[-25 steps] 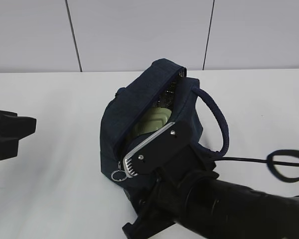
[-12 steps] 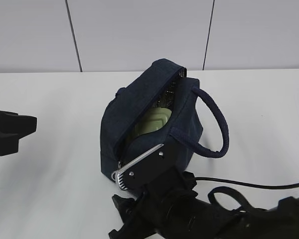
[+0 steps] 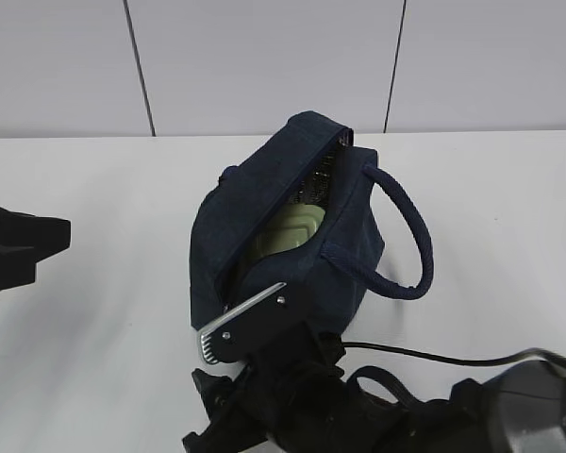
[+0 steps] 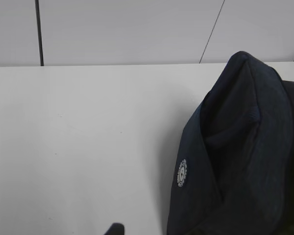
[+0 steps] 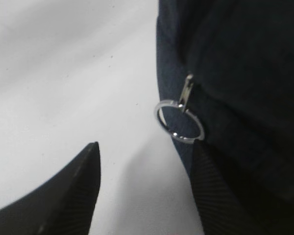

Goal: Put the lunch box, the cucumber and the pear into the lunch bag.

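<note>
Inside the lunch bag [image 3: 292,203] only a pale green corner of the lunch box [image 3: 288,234] shows, the rest being hidden by fabric, while the left gripper [image 3: 24,247] is cut by the picture's edge and the right gripper [image 5: 144,188] is blurred, its fingers cropped below.

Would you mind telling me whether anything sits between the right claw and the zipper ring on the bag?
Nothing visible does: the right claw is open, and the ring hangs from the lunch bag just beyond its fingertips.

Navy lunch bag [image 3: 292,226] unzipped on table, sage-lidded lunch box [image 3: 288,233] inside.
</note>
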### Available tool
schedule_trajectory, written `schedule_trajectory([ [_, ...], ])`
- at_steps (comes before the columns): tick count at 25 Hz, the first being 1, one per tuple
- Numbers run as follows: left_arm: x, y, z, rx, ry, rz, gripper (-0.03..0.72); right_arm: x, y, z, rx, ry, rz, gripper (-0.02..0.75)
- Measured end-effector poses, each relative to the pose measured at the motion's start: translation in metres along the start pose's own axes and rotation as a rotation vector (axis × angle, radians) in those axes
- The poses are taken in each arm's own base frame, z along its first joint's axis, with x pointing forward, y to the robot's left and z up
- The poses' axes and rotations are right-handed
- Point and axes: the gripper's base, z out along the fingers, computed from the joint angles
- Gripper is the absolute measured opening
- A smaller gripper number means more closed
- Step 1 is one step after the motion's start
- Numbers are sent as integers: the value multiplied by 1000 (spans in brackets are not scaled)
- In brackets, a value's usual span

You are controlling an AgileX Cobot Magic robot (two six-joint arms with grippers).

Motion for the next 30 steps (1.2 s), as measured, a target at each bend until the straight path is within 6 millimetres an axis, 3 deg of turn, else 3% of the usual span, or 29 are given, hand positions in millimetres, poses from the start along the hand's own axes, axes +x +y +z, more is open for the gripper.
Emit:
schedule_trajectory([
  [13,0,0,0,2,-1,-14,257,-11,-1,7,54,-54,46,386],
  [27,0,0,0,3,-1,-15,256,-3,0,16,60,-16,29,382],
  [30,0,0,0,3,-1,-15,256,-2,-1,16,76,-12,25,339],
])
